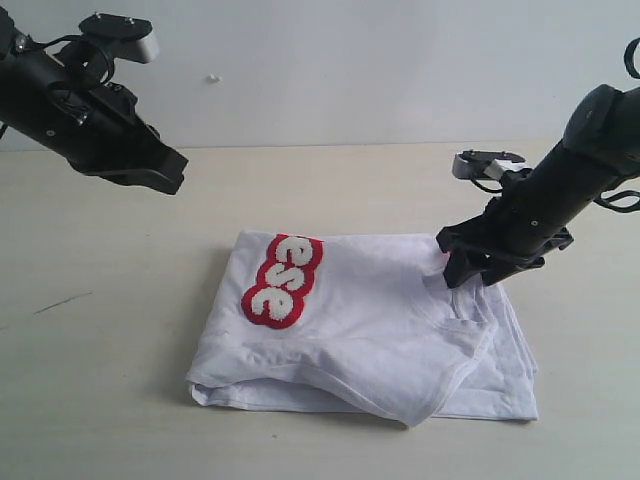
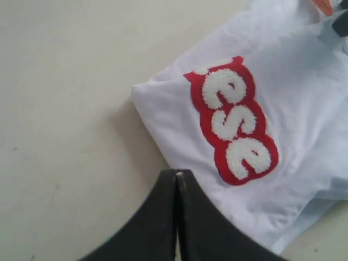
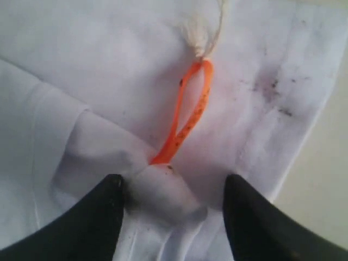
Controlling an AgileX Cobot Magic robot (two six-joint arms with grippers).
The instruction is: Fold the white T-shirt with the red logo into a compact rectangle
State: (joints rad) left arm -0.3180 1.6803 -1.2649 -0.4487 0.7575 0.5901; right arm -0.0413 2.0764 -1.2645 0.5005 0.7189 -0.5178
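The white T-shirt (image 1: 370, 320) lies partly folded on the table, wrinkled, with a loose fold at its near edge. The red logo (image 1: 282, 281) shows only the letters "ese" on the shirt's left part, also clear in the left wrist view as the red logo (image 2: 235, 119). My left gripper (image 2: 177, 173) hangs shut and empty above the table, up and to the left of the shirt (image 2: 304, 109). My right gripper (image 3: 173, 187) stands open low over the shirt's right part, a bunched ridge of white cloth (image 3: 163, 190) between its fingers, beside the orange neck tag (image 3: 187, 114).
The pale table (image 1: 100, 380) stretches on all sides of the shirt. A light wall (image 1: 350, 60) stands behind. Dark specks mark the cloth (image 3: 272, 89) near the right gripper.
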